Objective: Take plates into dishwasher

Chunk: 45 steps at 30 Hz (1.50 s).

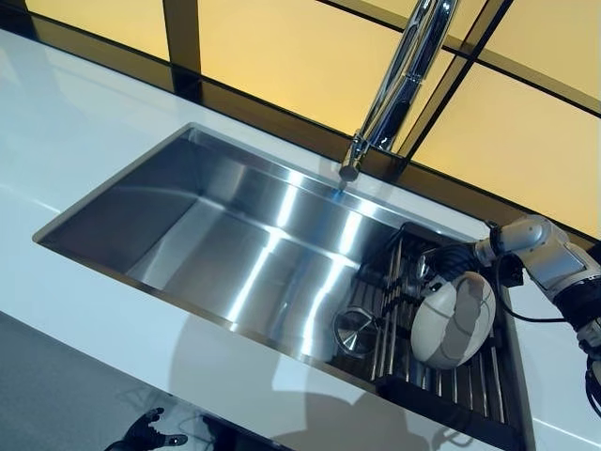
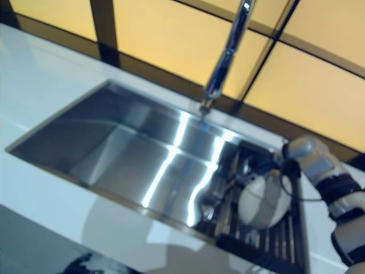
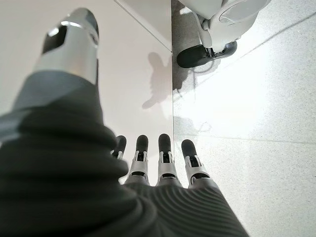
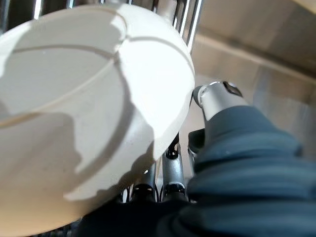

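Right wrist view: one plate [image 4: 84,108], right hand [image 4: 217,106] gripping.

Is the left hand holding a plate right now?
No: the left hand hangs low with straight fingers over bare floor, while the white plate sits at the right hand over the sink rack.

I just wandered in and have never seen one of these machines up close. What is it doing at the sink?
The robot is working at a steel sink under a tall faucet. Its right hand is at a white plate that sits over a dark drying rack in the sink's right end; the fingers are closed on the plate, gripping it. A small round metal piece lies beside the rack. Its left hand hangs open below the counter, holding nothing.
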Tool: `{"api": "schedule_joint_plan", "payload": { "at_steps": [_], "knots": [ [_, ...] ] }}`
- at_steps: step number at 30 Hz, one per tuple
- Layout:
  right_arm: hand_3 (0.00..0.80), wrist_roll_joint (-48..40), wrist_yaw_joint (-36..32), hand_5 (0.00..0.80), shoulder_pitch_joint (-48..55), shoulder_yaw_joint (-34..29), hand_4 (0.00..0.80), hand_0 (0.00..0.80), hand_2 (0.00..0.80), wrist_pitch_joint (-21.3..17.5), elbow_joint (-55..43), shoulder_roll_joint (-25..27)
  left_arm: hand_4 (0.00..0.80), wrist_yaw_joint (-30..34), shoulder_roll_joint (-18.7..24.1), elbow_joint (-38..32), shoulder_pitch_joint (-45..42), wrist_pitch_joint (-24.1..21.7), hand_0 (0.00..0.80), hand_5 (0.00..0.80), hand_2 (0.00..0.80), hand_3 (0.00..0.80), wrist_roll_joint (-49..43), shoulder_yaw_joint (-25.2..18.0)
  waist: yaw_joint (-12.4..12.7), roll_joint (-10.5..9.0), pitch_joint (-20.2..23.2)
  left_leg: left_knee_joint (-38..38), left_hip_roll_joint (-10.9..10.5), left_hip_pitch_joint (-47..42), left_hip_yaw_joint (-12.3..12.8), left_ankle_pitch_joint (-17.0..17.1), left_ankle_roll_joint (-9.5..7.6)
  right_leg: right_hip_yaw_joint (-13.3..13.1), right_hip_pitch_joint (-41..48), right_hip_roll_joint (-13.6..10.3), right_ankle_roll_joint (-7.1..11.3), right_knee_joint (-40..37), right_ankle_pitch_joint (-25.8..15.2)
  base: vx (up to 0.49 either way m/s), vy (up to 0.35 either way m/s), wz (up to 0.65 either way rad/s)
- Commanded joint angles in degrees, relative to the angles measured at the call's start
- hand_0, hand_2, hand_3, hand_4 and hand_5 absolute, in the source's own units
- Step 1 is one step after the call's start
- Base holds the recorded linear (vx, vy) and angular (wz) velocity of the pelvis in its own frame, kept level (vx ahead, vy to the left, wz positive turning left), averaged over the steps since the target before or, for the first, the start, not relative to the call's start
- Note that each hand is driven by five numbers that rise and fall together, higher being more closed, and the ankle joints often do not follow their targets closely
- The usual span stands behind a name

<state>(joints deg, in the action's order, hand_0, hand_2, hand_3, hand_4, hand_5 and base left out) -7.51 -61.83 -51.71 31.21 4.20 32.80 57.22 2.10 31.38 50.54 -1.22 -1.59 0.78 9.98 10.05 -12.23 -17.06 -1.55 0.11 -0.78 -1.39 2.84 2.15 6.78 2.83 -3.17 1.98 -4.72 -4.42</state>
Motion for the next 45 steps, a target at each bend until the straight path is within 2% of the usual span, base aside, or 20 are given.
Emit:
{"api": "schedule_joint_plan", "payload": {
  "at_steps": [1,9,14,25,29,38,45],
  "knots": [
    [0.800,-1.94,3.51,0.800,-1.79,0.34,0.800,0.800,0.800,-0.74,-0.11,5.64,0.000,-1.12,-1.10,1.90,-0.29,-1.41,0.000,0.000,0.000,0.000,-0.08,-0.31,-0.48,0.43,1.96,0.40,-1.58,0.06,-1.96,-3.15,-2.43,0.39,-2.46,-2.41,5.69,2.52,-3.96,0.000,0.000,0.00],
    [0.800,-5.53,8.13,0.800,-0.31,-3.62,0.800,0.800,0.800,1.29,-0.75,5.77,0.000,-1.17,-1.64,2.12,-0.70,-1.47,0.000,0.000,0.000,0.000,0.43,-0.06,-1.43,0.85,2.52,0.53,-1.74,-0.73,-1.57,-3.72,-2.73,-0.11,-2.76,-2.65,6.07,2.86,-4.28,0.003,0.022,-0.03],
    [0.800,-6.12,9.42,0.800,1.29,-5.81,0.800,0.800,0.800,0.60,0.01,6.37,0.000,-1.21,-1.91,2.27,-0.93,-1.28,0.000,0.000,0.000,0.000,0.28,-0.11,-1.80,0.84,2.65,0.76,-1.81,-1.22,-1.45,-4.13,-2.93,-0.22,-2.86,-2.83,6.30,3.08,-4.56,0.010,0.016,-0.06],
    [0.800,-10.62,12.29,0.800,1.80,-8.58,0.800,0.800,0.800,1.38,-0.48,11.05,0.000,-1.66,-1.84,3.85,-1.46,-1.65,0.000,0.000,0.000,0.000,0.96,-0.68,-3.44,0.42,3.45,0.78,-1.79,-2.37,-0.92,-4.69,-3.21,-1.08,-3.50,-2.82,6.81,3.84,-5.13,-0.001,0.012,-0.02],
    [0.800,-15.09,14.35,0.800,3.77,-12.30,0.800,0.800,0.800,2.46,-1.07,12.71,0.000,-1.86,-2.44,4.62,-2.03,-2.04,0.000,0.000,0.000,0.000,0.77,-1.35,-4.32,0.17,4.17,0.71,-1.85,-3.00,-0.66,-5.10,-3.32,-1.52,-3.92,-2.76,7.06,4.07,-5.39,0.003,0.029,-0.09],
    [0.800,-21.48,17.92,0.800,7.36,-18.27,0.800,0.800,0.800,2.87,-1.37,11.47,0.000,-1.98,-3.41,6.84,-2.09,-2.84,0.000,0.000,0.000,0.000,0.06,-0.88,-5.17,0.52,5.21,1.01,-2.17,-4.06,-0.62,-6.01,-3.72,-1.83,-4.47,-3.04,7.48,4.74,-5.66,0.015,0.016,-0.03],
    [0.800,-24.33,21.39,0.800,8.81,-20.38,0.800,0.800,0.800,2.59,-0.78,10.34,0.000,-1.86,-3.67,7.28,-1.75,-2.68,0.000,0.000,0.000,0.000,0.02,-0.24,-5.43,0.86,5.32,1.10,-2.47,-4.63,-0.70,-6.39,-4.03,-1.84,-4.75,-3.31,7.79,5.00,-6.01,0.015,0.013,-0.02]
  ]
}}
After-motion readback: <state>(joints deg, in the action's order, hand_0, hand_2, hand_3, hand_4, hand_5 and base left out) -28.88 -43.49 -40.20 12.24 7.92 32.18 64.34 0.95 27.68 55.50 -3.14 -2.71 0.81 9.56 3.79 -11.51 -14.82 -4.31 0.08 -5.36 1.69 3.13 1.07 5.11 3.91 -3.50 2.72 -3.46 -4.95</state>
